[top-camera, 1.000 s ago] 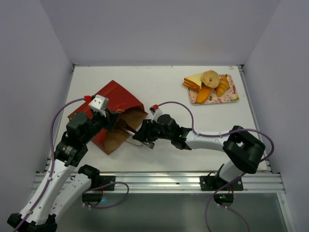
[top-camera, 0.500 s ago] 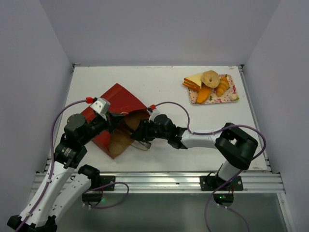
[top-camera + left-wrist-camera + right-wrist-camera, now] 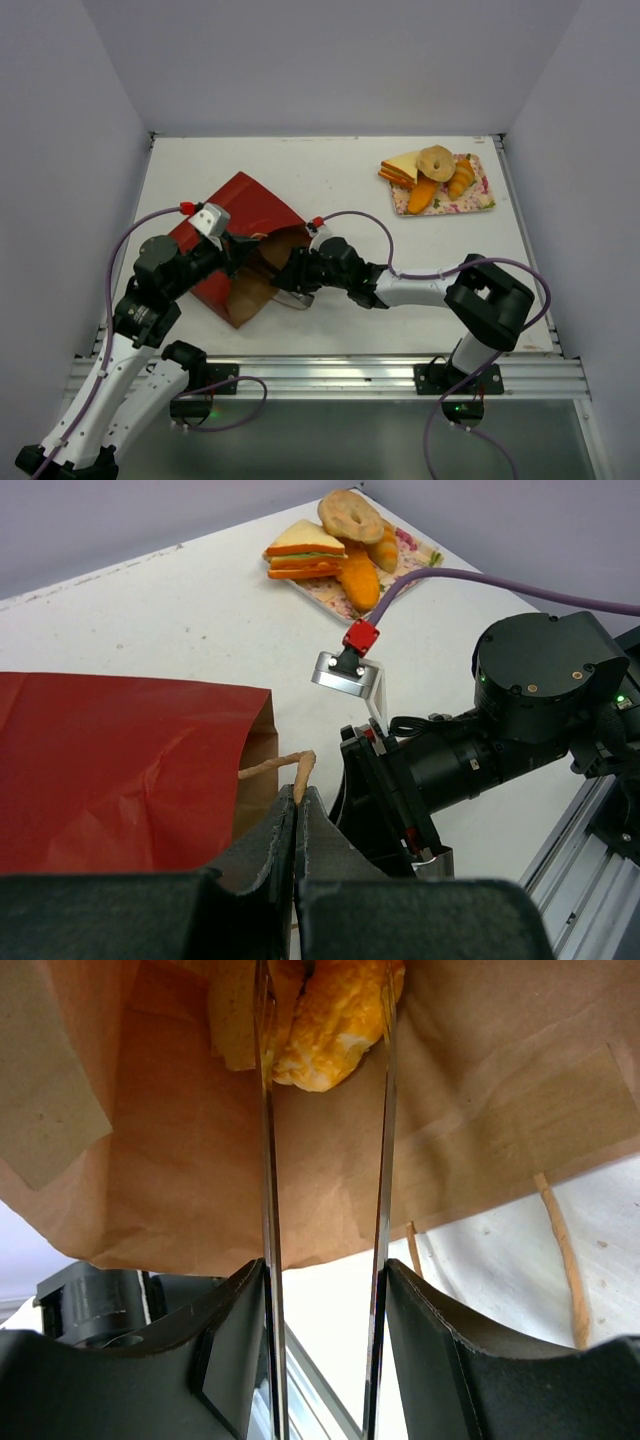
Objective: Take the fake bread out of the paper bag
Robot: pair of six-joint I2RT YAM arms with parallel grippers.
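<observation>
From above, you have the paper bag [image 3: 238,203] lying at the left of the table [image 3: 330,180], mouth toward the middle. The left gripper [image 3: 243,252] is at the upper lip and the right gripper [image 3: 287,281] is reaching into the mouth. The flowered tray [image 3: 488,203] of other fake food sits well apart at the far right, so nothing there crowds you.

In the left wrist view, your left jaws are pressed together, pinching 1 tan loop handle [image 3: 296,770] and lifting that lip. Hold it high and steady, because a sagging lip would close the opening on the other arm. The right arm's wrist [image 3: 450,765] is very near these fingers, so watch for a knock.

In the right wrist view, the fake bread [image 3: 338,1025] lies deep in the brown interior, at the tips of the 2 thin fingers [image 3: 266,1160]. The right jaws stand partway apart. The bread spreads past the right blade, and I cannot tell whether they already bite on it or only frame it. Get a firm hold across its middle before pulling straight back. A paler piece [image 3: 232,1010] lies just beside it and could snag.
</observation>
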